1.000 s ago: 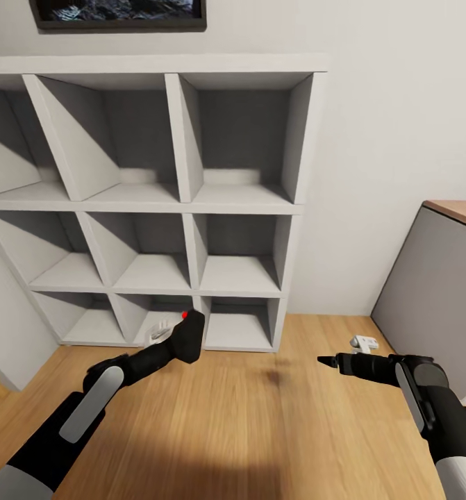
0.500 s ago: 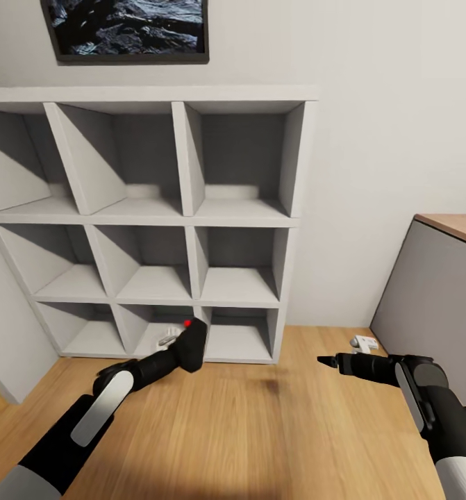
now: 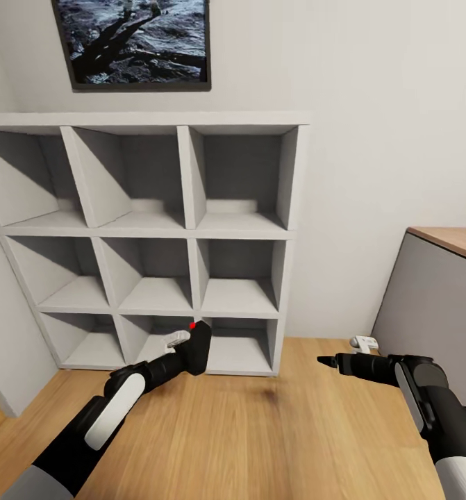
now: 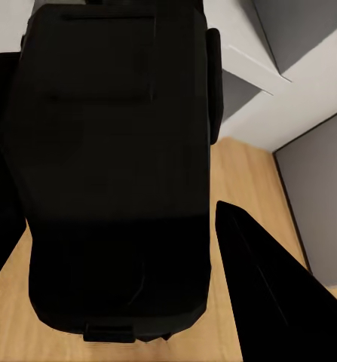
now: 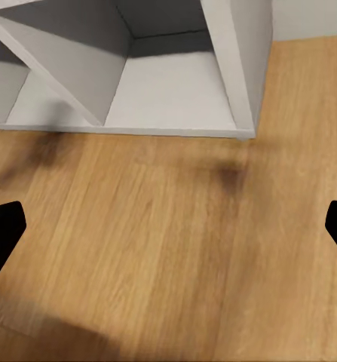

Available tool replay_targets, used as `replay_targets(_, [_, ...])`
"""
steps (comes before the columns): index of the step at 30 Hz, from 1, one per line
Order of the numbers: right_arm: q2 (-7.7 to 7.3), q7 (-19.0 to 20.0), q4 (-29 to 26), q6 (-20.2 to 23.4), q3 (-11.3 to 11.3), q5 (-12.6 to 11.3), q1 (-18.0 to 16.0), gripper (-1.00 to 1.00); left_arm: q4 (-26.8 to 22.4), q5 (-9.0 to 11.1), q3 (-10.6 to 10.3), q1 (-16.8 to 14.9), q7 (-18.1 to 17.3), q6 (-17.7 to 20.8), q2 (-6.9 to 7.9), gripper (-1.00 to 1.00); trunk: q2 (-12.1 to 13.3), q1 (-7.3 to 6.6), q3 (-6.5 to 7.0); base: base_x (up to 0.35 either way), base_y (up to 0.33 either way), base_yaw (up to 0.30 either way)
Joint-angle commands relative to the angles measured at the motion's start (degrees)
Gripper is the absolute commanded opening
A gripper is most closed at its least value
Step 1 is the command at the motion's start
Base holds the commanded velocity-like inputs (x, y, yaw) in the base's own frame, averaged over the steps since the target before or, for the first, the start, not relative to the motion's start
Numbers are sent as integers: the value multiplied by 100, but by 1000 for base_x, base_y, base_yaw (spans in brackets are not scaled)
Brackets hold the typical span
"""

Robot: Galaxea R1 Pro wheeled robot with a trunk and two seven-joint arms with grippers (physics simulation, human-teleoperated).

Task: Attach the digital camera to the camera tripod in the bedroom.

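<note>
The digital camera [image 3: 198,349], a small black box with a red dot on top, is held in front of the shelf, well above the floor. My left gripper [image 3: 193,345] is shut on it at the end of the outstretched left arm. In the left wrist view the camera's dark body [image 4: 115,173] sits between the black fingers [image 4: 277,302]. My right gripper [image 3: 324,360] hovers over the floor at the right, pointing left; its fingertips [image 5: 2,226] stand wide apart with nothing between them. The camera tripod is out of view.
A white cube shelf [image 3: 191,232] with bare compartments stands against the white wall, under a framed dark picture [image 3: 139,42]. A grey cabinet with a wooden top [image 3: 434,298] stands at the right. Light wood plank floor [image 3: 260,430] stretches in front of me.
The head view has tilted up, so the shelf and picture sit lower in the picture. My left arm has moved a little to the right with the camera. The right arm holds still.
</note>
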Motion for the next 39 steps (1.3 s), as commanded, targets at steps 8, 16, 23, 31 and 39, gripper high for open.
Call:
replay_targets(8, [8,28,-4,32,-6,13,-4,100,-18,7,-6,-5,56,-16,-2,-100,163,-99,155,0,0,0])
replay_targets(16, [10,28,-4,32,-4,13,-4,100,-22,1,-4,-2,58,-36,-1,-100,484,-274,299,0,0,0])
replay_targets(23, [10,28,-4,32,-3,13,-4,100,-28,-6,-4,-3,60,-38,3,-100,765,-428,424,0,0,0])
replay_targets(31, [10,28,12,38,-3,13,-4,100,-29,-8,-4,-4,60,-39,5,-100,1085,-604,568,0,0,0])
replay_targets(39, [15,22,30,21,-3,13,-4,100,-3,16,4,-5,52,-39,6,-100,1406,-780,712,0,0,0])
